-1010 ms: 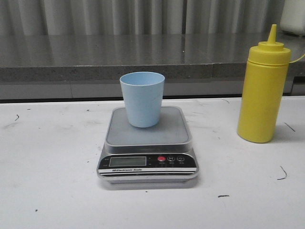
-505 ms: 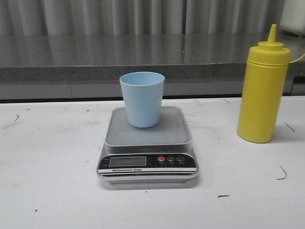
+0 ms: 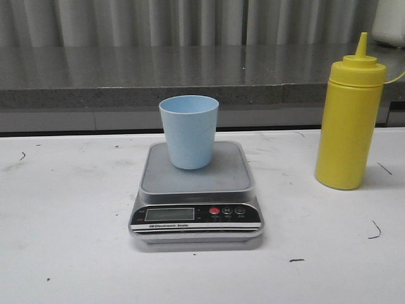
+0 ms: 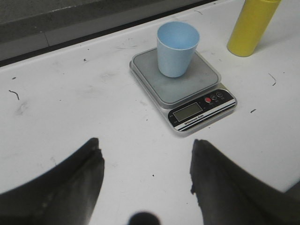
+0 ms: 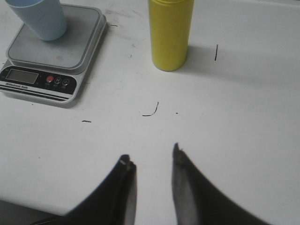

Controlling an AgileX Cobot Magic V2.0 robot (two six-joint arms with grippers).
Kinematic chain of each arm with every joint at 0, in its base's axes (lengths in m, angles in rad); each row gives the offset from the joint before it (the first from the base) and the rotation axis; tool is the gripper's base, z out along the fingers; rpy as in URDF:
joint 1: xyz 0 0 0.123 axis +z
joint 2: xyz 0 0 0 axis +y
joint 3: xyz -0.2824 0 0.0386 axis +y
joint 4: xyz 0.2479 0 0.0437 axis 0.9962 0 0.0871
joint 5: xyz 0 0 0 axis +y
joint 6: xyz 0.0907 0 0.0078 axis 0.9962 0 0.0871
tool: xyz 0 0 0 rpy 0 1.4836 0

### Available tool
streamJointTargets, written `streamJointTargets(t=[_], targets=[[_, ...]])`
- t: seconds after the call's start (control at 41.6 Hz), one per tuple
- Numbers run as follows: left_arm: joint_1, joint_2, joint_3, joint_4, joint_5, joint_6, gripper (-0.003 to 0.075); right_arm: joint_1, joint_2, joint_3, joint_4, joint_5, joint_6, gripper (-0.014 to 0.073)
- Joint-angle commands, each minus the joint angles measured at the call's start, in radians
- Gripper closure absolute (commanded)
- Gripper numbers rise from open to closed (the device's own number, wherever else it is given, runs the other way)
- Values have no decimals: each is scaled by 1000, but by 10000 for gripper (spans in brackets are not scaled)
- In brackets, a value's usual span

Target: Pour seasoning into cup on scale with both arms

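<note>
A pale blue cup (image 3: 188, 131) stands upright on the silver platform of the digital scale (image 3: 196, 183) at the table's middle. The yellow seasoning bottle (image 3: 350, 120) stands upright to the right of the scale, capped. In the left wrist view the cup (image 4: 176, 48) and the scale (image 4: 187, 91) lie ahead of my left gripper (image 4: 145, 145), which is open and empty above the bare table. In the right wrist view my right gripper (image 5: 151, 154) is open and empty, with the bottle (image 5: 169, 33) and the scale (image 5: 51, 54) ahead of it. Neither gripper shows in the front view.
A grey stone ledge (image 3: 158, 76) runs along the back of the white table (image 3: 63, 240). A white object (image 3: 389, 22) stands on the ledge at the far right. Small dark marks dot the tabletop.
</note>
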Motion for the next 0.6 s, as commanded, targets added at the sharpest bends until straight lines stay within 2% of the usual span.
streamJointTargets(t=[0.0,0.12,0.313,0.481,0.577], targets=[[-4,5,-24,-9,-77,-4,325,2,5,-32,-21,-65,-14,583],[-4,5,-24,-21,-77,25,376,2,5,-32,-21,-65,-14,716],[-4,5,-24,-100,-77,125,520,2,6,-32,-21,-68,-14,716],[-4,5,-24,-108,-77,125,738,2,8,-32,-21,-57,-14,716],[-4,5,-24,-108,-77,125,740,2,8,-32,-21,-49,-14,716]])
